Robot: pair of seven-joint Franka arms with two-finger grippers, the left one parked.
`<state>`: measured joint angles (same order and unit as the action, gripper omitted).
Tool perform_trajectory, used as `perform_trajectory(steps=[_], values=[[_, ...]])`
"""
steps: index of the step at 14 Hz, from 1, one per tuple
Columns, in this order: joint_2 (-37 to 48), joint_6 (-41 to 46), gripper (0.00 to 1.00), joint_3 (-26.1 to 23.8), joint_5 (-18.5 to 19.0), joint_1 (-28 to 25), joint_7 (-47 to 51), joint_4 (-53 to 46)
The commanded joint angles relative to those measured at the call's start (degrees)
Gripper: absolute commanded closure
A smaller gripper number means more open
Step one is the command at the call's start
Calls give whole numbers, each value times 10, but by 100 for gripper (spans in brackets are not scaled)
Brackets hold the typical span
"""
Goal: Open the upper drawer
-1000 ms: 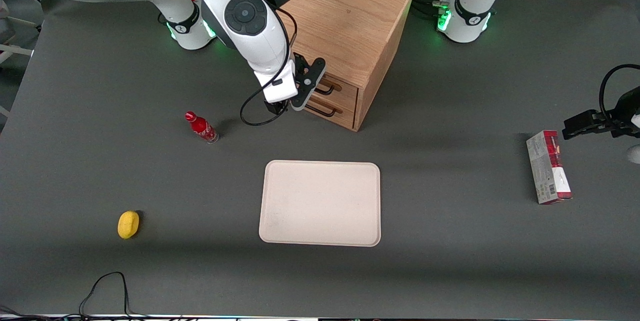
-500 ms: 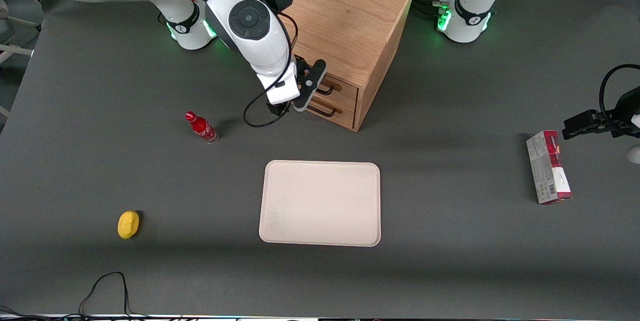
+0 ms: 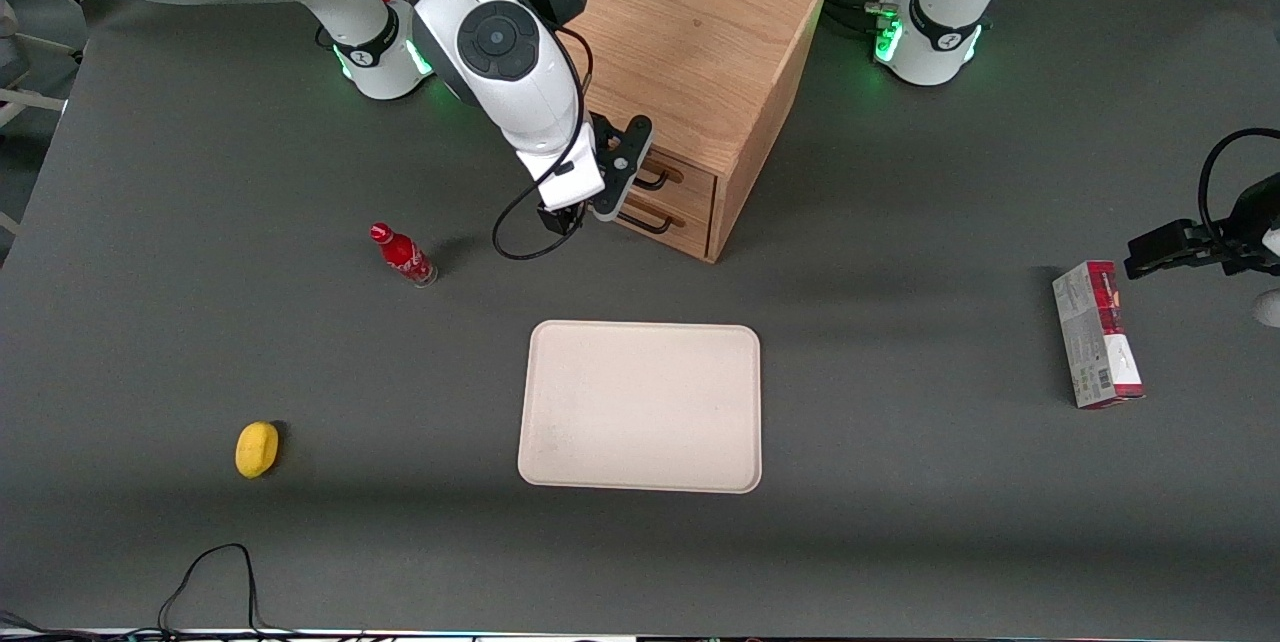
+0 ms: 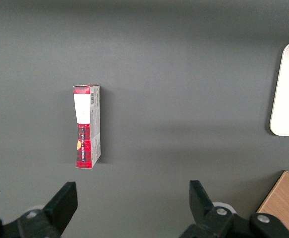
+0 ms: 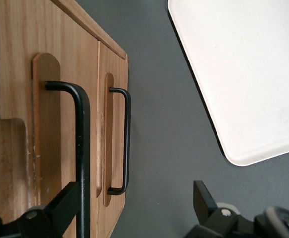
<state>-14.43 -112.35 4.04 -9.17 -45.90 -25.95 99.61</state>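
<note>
- The gripper [image 3: 608, 194] hangs in the upper middle of the front view, just in front of the cabinet [image 3: 700, 52].
- Its fingers [image 5: 60, 206] are spread apart, with one against the black handle [image 5: 82, 148] of the upper drawer [image 3: 668, 177]; contact seems likely.
- That drawer looks closed, flush with the lower drawer [image 3: 662, 219].
- The tray [image 3: 641, 407] lies near the frame's centre.
</note>
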Motion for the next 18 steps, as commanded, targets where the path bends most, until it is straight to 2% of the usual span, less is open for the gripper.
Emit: perform_trajectory(steps=[1,5,7,15,18], values=[[-2,-16,0,2,-15,-2,-37,11],[-2,-16,0,-2,-17,-2,-41,10],[-2,-15,0,-3,-30,-10,-41,10],[-43,-48,0,0,-30,-13,-44,10],[-47,-53,0,2,-30,-9,-77,9]])
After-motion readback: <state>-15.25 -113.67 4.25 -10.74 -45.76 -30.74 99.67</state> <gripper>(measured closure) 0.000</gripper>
